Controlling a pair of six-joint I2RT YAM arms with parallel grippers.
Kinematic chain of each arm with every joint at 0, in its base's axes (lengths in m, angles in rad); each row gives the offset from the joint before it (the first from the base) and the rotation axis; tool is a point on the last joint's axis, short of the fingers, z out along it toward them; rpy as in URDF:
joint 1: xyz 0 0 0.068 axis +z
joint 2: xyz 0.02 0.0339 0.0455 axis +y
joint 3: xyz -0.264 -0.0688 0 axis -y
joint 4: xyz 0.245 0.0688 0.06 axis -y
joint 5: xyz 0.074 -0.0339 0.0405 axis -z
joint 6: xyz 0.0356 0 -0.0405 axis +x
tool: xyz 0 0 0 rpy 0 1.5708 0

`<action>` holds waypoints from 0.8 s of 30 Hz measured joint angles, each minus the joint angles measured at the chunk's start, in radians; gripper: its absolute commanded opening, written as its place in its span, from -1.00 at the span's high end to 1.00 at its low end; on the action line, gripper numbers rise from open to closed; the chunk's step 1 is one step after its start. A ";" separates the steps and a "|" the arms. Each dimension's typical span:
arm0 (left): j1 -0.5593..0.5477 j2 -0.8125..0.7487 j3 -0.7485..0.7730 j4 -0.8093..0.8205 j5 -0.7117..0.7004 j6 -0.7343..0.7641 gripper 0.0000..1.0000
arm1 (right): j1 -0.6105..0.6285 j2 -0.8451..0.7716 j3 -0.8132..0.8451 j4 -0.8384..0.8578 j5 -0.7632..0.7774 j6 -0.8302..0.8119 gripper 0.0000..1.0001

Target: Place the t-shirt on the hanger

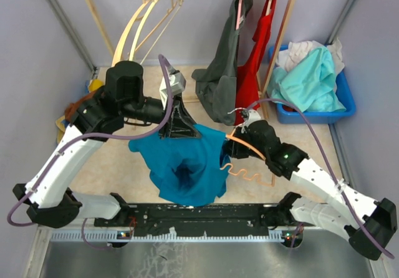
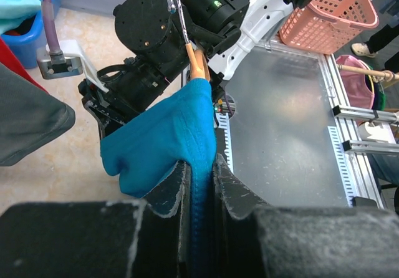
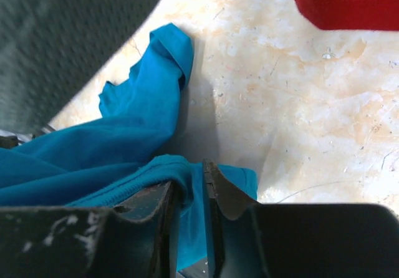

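The t-shirt is held up in the air between the two arms, above a pale beige, mottled floor that is scuffed and marked with fine scratches. The left pincer is clamped on a bunched fold of the teal cloth at the shirt's far edge. In the right wrist view the right pincer is seen nearly together, with a fold of the same shirt caught between its fingers. The hanger is found just beside the right pincer, its wavy bar on the near side and its silver hook on the far side; what carries it cannot be told. A scratched metal bench is set along the near edge, behind the arms' bases. At the far side a wooden rack is seen, hung with cream hangers, a dark grey shirt and a red garment. To the far right a blue bin is filled with an aqua garment and pale cloths. The space is closed in by plain lilac-grey walls. A pink basket is seen beyond the bench in the left wrist view.
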 measured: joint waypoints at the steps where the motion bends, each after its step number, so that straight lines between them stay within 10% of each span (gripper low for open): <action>1: 0.000 -0.002 0.000 0.000 -0.002 0.002 1.00 | -0.004 0.000 0.004 -0.004 0.001 -0.001 0.79; 24: -0.007 -0.112 -0.073 0.059 -0.135 0.018 1.00 | -0.096 -0.393 -0.057 -0.169 -0.143 0.005 1.00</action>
